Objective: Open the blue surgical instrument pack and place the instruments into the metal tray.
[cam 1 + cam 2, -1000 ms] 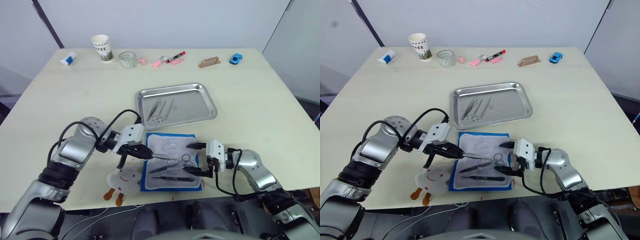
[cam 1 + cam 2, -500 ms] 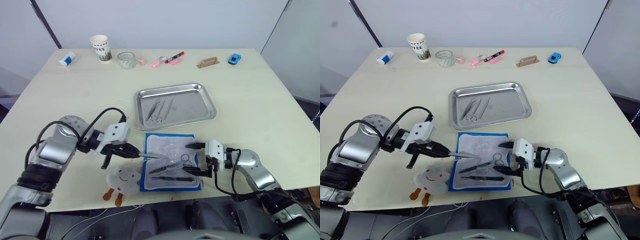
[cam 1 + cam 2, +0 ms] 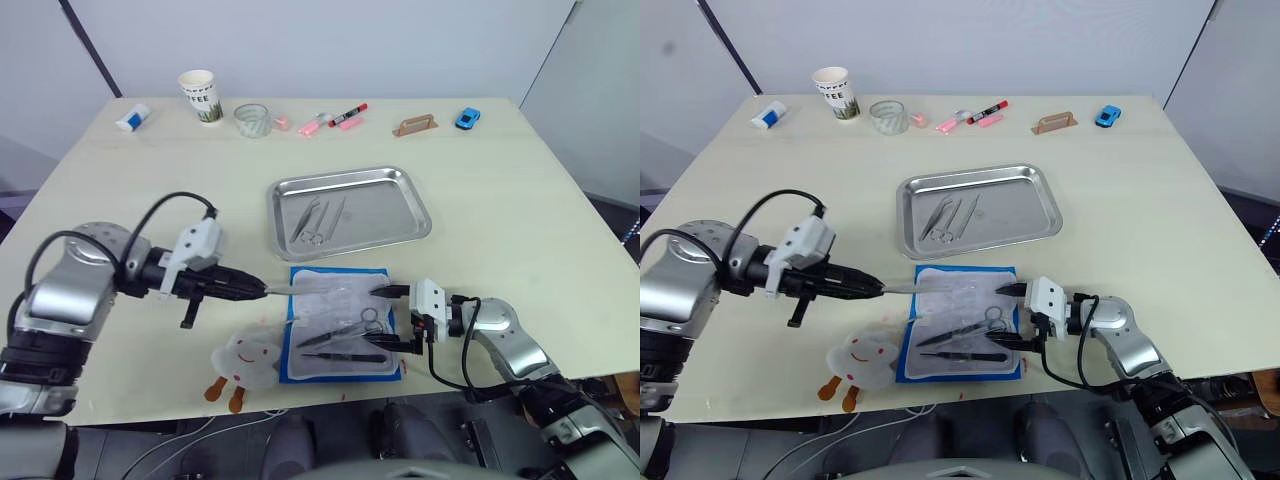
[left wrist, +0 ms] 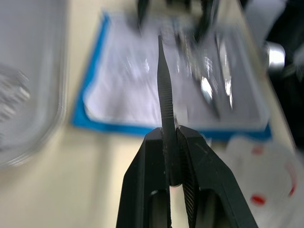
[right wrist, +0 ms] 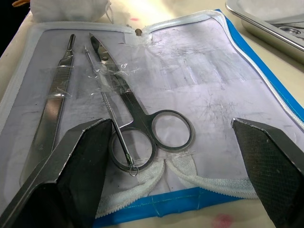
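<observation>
My left tool (image 3: 250, 289) is clamped on slim, stiff, slippery tweezers (image 4: 166, 111) beside the open pack (image 3: 342, 325); my right tool (image 5: 166, 156) is spread apart over the scissors (image 5: 137, 118).

A pale wooden table (image 3: 520, 215) stands before a plain white wall (image 3: 300, 40) (a dark diagonal bar (image 3: 90, 45) crosses it).

1. The metal tray (image 3: 352, 204) is sitting mid-surface, holding some instruments (image 3: 318, 219).
2. The blue surgical instrument pack (image 3: 340, 322) is lying open before it.
3. A plush toy (image 3: 243, 364) is lying left of the pack.
</observation>
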